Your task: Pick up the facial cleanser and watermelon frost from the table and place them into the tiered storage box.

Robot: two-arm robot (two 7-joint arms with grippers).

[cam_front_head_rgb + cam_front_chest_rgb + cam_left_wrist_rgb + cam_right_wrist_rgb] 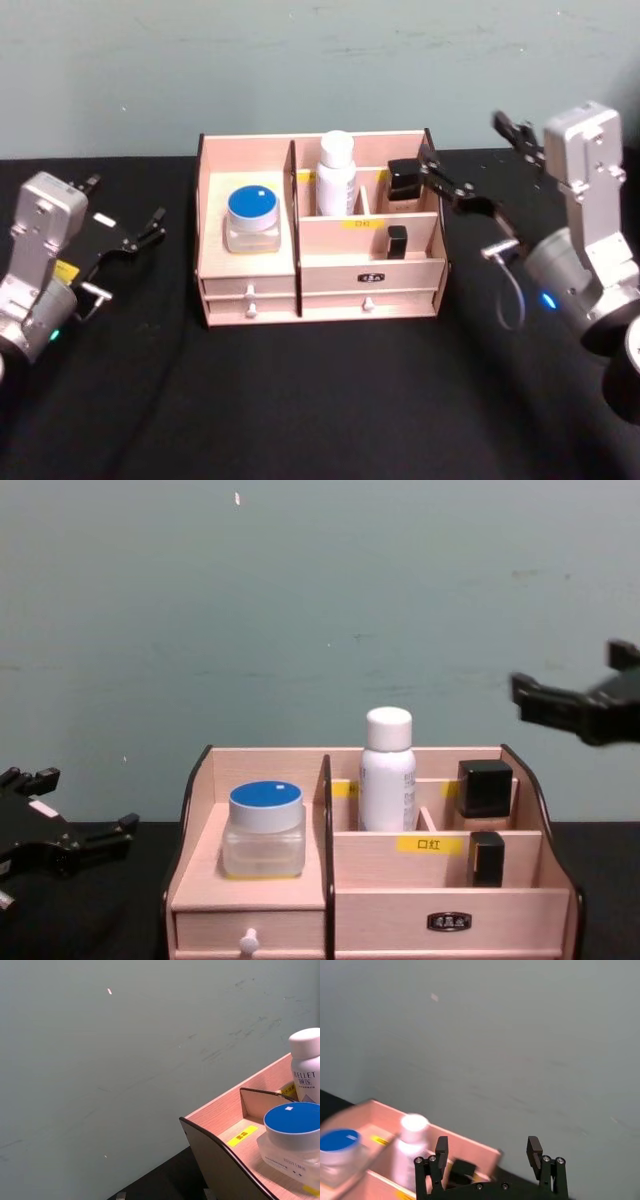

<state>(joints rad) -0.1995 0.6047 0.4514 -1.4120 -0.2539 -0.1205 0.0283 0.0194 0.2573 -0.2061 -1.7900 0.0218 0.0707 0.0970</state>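
Our right end effector hangs spread and empty just right of the tiered storage box, where the upright white bottle already stands; left end effector, open, idles well left.

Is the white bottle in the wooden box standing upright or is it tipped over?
Upright. The white bottle stands straight in a rear compartment of the wooden box, cap on top, its base hidden behind the divider.
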